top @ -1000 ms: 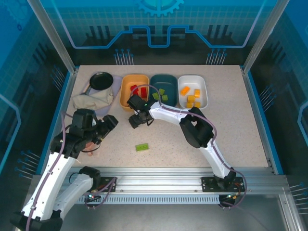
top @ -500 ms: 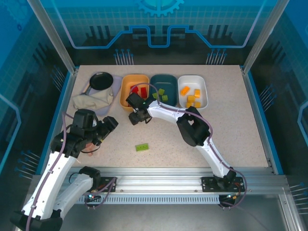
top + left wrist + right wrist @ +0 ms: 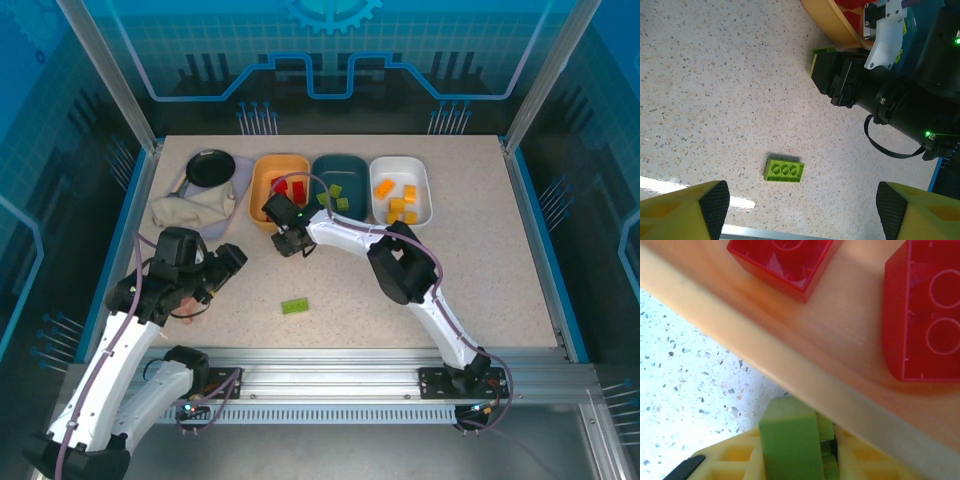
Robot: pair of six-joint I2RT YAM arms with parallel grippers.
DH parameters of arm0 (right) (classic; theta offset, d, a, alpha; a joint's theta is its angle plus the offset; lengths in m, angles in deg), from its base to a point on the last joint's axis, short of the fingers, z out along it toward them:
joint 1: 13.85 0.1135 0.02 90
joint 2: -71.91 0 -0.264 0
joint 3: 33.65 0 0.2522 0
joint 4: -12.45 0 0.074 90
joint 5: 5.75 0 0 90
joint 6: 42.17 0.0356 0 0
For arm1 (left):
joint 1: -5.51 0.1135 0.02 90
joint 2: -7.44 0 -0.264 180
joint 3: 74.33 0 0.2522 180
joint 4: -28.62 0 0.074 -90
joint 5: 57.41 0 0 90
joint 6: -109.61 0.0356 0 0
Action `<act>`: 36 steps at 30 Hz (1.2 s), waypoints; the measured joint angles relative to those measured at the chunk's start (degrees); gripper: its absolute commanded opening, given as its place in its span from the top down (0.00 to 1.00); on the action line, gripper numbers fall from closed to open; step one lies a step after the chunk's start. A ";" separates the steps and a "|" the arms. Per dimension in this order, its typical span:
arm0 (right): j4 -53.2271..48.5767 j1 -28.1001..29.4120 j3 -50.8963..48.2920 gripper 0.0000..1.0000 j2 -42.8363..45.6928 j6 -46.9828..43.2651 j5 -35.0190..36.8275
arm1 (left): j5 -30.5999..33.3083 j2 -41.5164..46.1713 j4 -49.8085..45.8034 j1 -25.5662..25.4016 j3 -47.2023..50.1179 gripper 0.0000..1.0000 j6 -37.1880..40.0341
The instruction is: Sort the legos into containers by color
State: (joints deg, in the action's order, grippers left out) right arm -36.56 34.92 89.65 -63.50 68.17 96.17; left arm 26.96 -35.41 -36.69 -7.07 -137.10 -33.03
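Three containers stand in a row at the far side of the table point(image 3: 480, 270): one orange-yellow bin point(image 3: 262, 190), one dark teal bin point(image 3: 352, 172) and one white bin point(image 3: 422, 195). To their left are one small black pan point(image 3: 211, 167) and one beige cloth point(image 3: 190, 210).

In the top view the white bin holds about five yellow-orange legos point(image 3: 397, 204). The teal bin shows three light green legos point(image 3: 343, 204), one of them partly behind the right arm's cable. In the right wrist view two red legos point(image 3: 922, 315) lie in the orange-yellow bin; whether more sit there cannot be told.

Two green bricks are outside the bins. One loose green lego point(image 3: 784, 170) lies flat on the table, hollow underside up, in the open area nearer the arm bases, well apart from the bins. The other, the pinched green lego point(image 3: 789, 440), is clamped between the yellow pads of the right gripper point(image 3: 290, 242), whose jaws are pressed together on it. This gripper sits low, just beside the near wall of the orange-yellow bin, with the brick outside the bin's rim.

The left gripper point(image 3: 802, 210) has its two fingers spread wide and holds nothing. It hangs over the left part of the table, aimed toward the loose green lego, which lies between the fingertips in the left wrist view but farther ahead, not touched.
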 measured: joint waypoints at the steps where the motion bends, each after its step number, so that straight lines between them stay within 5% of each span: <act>1: -0.09 0.07 -0.76 0.73 0.63 0.00 -0.02 | -0.15 0.00 0.22 0.00 0.13 0.20 0.00; 10: -2.82 -0.92 -9.42 0.74 16.70 2.60 2.12 | -1.79 -5.84 5.60 -6.10 -0.81 0.19 0.09; 15: -5.92 -7.74 -8.09 0.74 22.01 4.98 5.18 | -2.29 -15.76 11.78 -9.99 -4.87 0.19 0.24; 21: -11.08 -16.13 2.34 0.72 12.41 7.02 8.55 | -4.70 -26.25 18.16 -10.12 -10.88 0.19 1.20; 30: -21.29 -20.59 28.00 0.68 -9.99 9.81 9.97 | -7.41 -37.27 23.67 -10.21 -17.86 0.19 3.19; 36: -24.55 -21.84 33.64 0.47 -14.75 10.45 8.87 | -7.80 -39.01 24.02 -10.21 -19.80 0.19 3.41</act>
State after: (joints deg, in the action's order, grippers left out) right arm -61.10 13.09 123.29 -78.26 78.62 105.05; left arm 19.16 -74.42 -12.67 -17.28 -156.91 -29.62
